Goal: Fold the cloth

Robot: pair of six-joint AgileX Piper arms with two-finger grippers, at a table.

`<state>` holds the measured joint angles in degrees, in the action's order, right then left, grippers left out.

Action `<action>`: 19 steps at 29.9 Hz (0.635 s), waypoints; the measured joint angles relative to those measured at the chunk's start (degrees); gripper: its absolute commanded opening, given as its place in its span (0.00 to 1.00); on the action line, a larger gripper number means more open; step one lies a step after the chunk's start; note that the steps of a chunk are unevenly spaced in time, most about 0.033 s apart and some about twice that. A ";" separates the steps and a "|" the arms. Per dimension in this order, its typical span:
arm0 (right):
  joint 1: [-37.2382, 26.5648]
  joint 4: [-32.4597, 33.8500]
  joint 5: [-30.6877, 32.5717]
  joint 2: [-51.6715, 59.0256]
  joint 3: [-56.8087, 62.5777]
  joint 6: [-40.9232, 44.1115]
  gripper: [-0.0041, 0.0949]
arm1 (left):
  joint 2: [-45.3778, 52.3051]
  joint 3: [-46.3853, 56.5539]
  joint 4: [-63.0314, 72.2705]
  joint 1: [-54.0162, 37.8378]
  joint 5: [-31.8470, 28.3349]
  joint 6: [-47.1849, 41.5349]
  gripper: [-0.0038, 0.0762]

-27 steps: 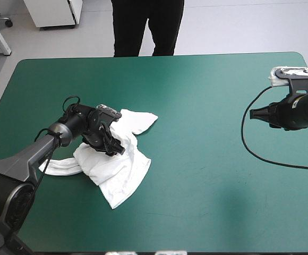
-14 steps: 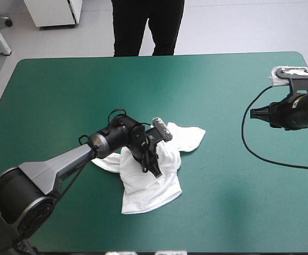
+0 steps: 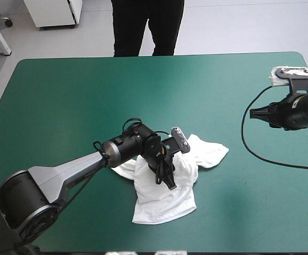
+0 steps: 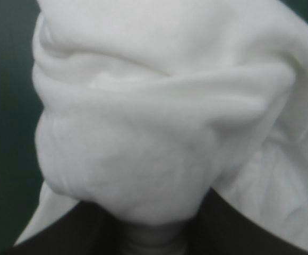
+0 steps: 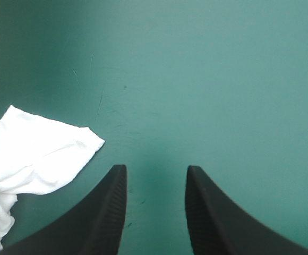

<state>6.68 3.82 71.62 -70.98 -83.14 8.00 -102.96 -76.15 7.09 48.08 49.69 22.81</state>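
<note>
The table (image 3: 90, 95) under its teal-green cover takes up nearly everything in the high view, and across it the left arm (image 3: 69, 170) is stretched long and low from the near left corner, its wrist bent down over the table's middle. Two arms are in play, and one T-shirt (image 3: 164, 202). That is a single white crumpled heap lying just nearer than the centre, with one flap (image 3: 215, 154) flung out flat toward the right side. The left gripper (image 3: 169, 183) is planted right in the heap and opening around the fabric. From its own wrist camera the T-shirt (image 4: 164, 106) is bunched and draped over both black fingers (image 4: 239, 228), so only their dark bases peek out (the tips are buried in white). Over on the right, the right arm (image 3: 302, 109) sits folded back by the table's right edge, pointing inward and well apart from the cloth. The right gripper (image 5: 155, 167) has its two black fingers standing apart above bare cover with nothing between them, and the T-shirt's flap (image 5: 32, 149) shows ahead and off to one side. Compared with the earlier frames the change is big. The left arm has dragged the T-shirt from the left half of the table rightward and toward the near edge, reaching further each time, while the right arm has not budged.
</note>
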 measured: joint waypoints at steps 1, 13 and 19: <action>0.00 0.00 0.00 0.00 0.00 0.00 0.39 | 0.00 -0.23 0.08 0.00 0.41 0.00 0.68; 0.00 -0.05 0.00 0.00 0.00 0.06 0.39 | 2.12 -9.68 -0.28 -2.51 13.30 -11.07 0.58; 0.00 0.00 0.00 0.00 0.16 0.06 0.39 | 7.99 -9.79 -5.75 -9.37 19.81 -16.16 0.57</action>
<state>6.68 3.83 71.62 -70.98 -82.98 8.06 -94.97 -85.94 1.34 38.71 69.49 6.65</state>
